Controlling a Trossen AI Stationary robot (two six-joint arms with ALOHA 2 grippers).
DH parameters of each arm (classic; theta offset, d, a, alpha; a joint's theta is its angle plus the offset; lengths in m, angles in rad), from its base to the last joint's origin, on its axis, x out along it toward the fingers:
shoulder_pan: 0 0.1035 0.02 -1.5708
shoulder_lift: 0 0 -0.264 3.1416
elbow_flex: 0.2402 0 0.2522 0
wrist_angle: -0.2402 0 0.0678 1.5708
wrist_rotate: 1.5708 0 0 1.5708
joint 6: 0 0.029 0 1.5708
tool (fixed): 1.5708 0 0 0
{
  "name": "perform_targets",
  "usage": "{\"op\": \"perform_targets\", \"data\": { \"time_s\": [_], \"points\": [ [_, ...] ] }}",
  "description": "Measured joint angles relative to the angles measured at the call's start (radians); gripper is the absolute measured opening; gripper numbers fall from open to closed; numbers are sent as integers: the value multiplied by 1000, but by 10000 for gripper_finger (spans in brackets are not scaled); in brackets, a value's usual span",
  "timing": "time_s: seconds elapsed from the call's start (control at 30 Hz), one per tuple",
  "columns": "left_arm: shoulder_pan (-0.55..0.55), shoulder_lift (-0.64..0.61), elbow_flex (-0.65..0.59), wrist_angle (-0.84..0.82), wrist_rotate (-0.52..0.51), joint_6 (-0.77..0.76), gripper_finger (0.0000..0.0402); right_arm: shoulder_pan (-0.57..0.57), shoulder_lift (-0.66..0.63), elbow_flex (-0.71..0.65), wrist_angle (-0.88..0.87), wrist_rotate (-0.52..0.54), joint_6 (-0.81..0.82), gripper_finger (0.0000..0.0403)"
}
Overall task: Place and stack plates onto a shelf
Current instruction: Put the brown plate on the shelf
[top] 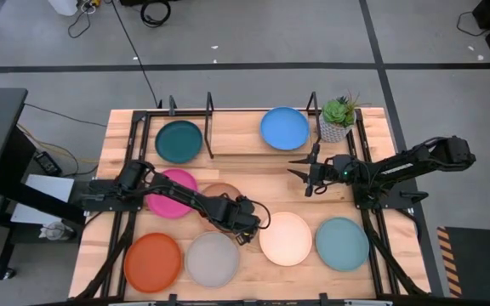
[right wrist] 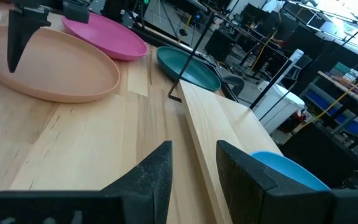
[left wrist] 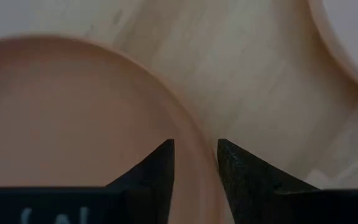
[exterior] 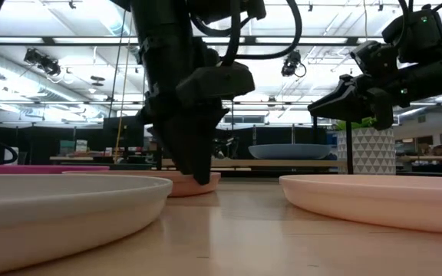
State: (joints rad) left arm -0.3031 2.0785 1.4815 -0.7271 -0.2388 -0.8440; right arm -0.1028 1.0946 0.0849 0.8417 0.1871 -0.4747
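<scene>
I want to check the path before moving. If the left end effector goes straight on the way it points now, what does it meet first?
The left end effector points down with the rim of the peach-tan plate between its fingers, so it would likely meet that rim first, then the table.

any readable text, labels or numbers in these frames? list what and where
None can be read.
Left gripper housing: pale marks along its edge, cut off and blurred, unreadable.
Plates, such as the peach-tan plate, the shelf and the plant pot: no lettering; the pot bears only a triangle pattern.
</scene>
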Motion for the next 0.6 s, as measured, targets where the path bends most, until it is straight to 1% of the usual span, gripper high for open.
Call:
{"op": "perform_targets", "data": {
  "time_s": [0.23, 0.33, 0.5, 0.6],
  "points": [
    [18, 0, 0, 6, 77, 6, 45, 0, 0, 0, -3, 0, 0, 130],
    [26, -1, 1, 21, 136, -2, 17, 0, 0, 0, -5, 0, 4, 130],
    [41, -16, 2, 32, 230, -6, 11, 0, 0, 0, -6, 0, 10, 130],
    [50, -47, 21, 23, 262, 13, 11, 0, 0, 0, -6, 0, 11, 130]
  ]
}}
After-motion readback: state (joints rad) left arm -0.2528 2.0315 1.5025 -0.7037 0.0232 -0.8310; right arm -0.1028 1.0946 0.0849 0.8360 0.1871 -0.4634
